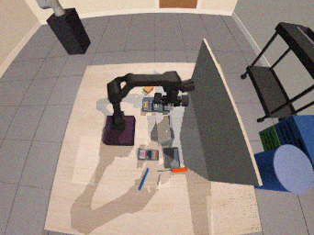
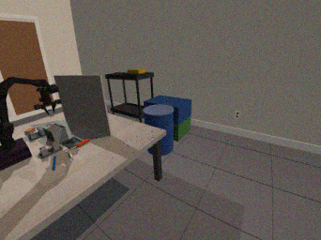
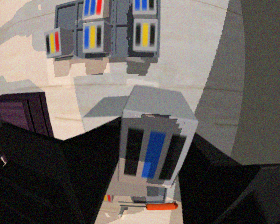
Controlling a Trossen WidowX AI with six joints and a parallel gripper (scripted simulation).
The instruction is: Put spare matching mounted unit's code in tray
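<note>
My gripper is shut on a grey spare marked with black, blue and black stripes. It holds the spare in the air beside the tall grey panel, over the far part of the table. Several other spares with coloured stripes lie grouped below it. The grey mounted unit stands nearer the front. The dark tray lies in front of the unit, with two more striped spares to its left.
An orange-handled screwdriver and a blue pen lie near the tray. A tan block lies beyond the spares. The arm's purple base is on the left. A black cart, a blue drum and boxes stand off the table.
</note>
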